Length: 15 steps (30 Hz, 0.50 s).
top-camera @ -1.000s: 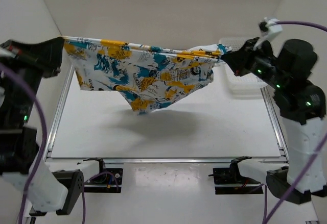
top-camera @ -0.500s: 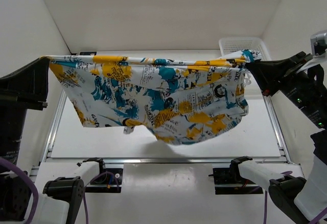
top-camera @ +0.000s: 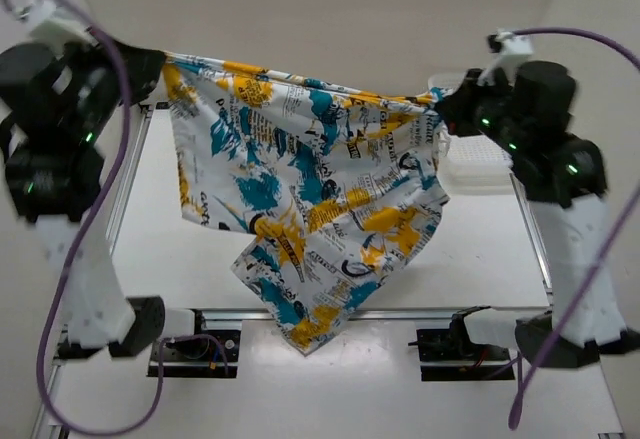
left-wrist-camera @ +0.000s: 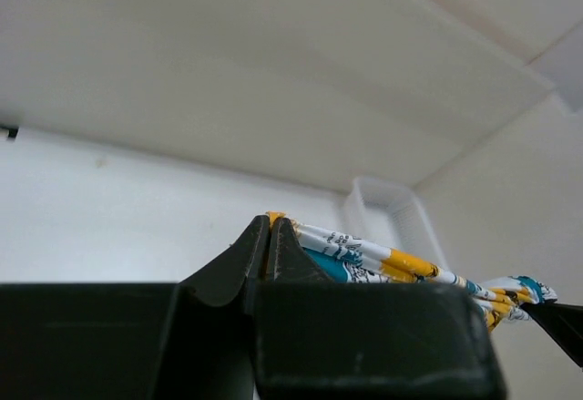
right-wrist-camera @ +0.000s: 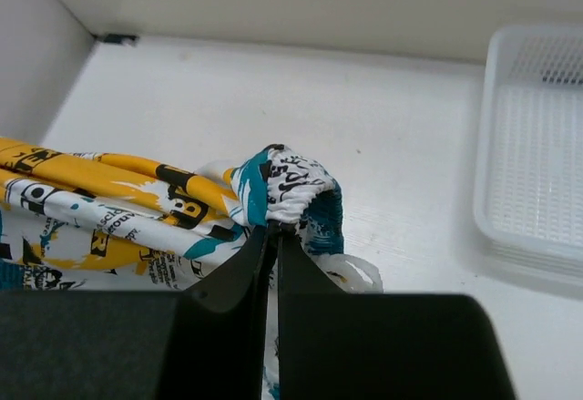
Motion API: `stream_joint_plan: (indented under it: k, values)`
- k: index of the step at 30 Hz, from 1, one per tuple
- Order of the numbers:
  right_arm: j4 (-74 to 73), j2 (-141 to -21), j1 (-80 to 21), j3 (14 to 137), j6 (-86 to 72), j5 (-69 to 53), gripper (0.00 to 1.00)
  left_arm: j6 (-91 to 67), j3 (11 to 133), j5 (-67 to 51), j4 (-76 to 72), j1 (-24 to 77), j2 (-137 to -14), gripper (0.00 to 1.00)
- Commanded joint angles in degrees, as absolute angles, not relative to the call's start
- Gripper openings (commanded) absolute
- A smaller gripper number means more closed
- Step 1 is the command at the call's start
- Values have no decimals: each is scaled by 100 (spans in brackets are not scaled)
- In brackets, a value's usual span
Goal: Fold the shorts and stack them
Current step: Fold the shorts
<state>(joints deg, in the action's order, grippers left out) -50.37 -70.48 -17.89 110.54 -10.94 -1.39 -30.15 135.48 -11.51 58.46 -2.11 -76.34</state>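
Note:
The shorts [top-camera: 320, 189], white with yellow, teal and black print, hang spread out in the air between my two arms, their lower corner dangling past the table's near edge. My left gripper [top-camera: 158, 64] is shut on the shorts' left top corner; in the left wrist view the fabric [left-wrist-camera: 383, 259] runs off to the right from the closed gripper [left-wrist-camera: 271, 225]. My right gripper [top-camera: 447, 109] is shut on the right top corner; in the right wrist view the bunched waistband [right-wrist-camera: 291, 186] sits in the closed gripper [right-wrist-camera: 273, 231].
A white plastic mesh basket [top-camera: 478, 164] stands at the table's back right, partly behind the right arm; it also shows in the right wrist view [right-wrist-camera: 537, 145] and the left wrist view [left-wrist-camera: 387, 201]. White walls enclose the table [top-camera: 480, 259].
Both arms have moved back and inward with the shorts. The fabric, stretched wide and level before, now hangs longer, its lower corner swung down to the near edge.

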Motion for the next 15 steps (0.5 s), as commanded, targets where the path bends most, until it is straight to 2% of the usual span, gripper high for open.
stream_joint_plan:
  k: [1,4,8,12,15]
  values:
    - [-4827,-7679,-1600,10355,-668,1372,0,-2514,13202,-96,5159,-387,-8547,10]
    - [-4176,-8468,-1547,9915,-720,1047,0,-2400,13437,-97,5159,-387,-9592,10]
    - [-3850,-9902,-1485,10334,-878,309,0,-2469,13754,-149,5159,-588,-10782,10]
    - [-3814,-11824,-1433,11686,-1001,-122,0,-2646,14141,-149,5159,-747,-11688,10]
    - [-3972,-12757,-1433,12899,-1124,-385,0,-2760,14300,-149,5159,-870,-11979,10]
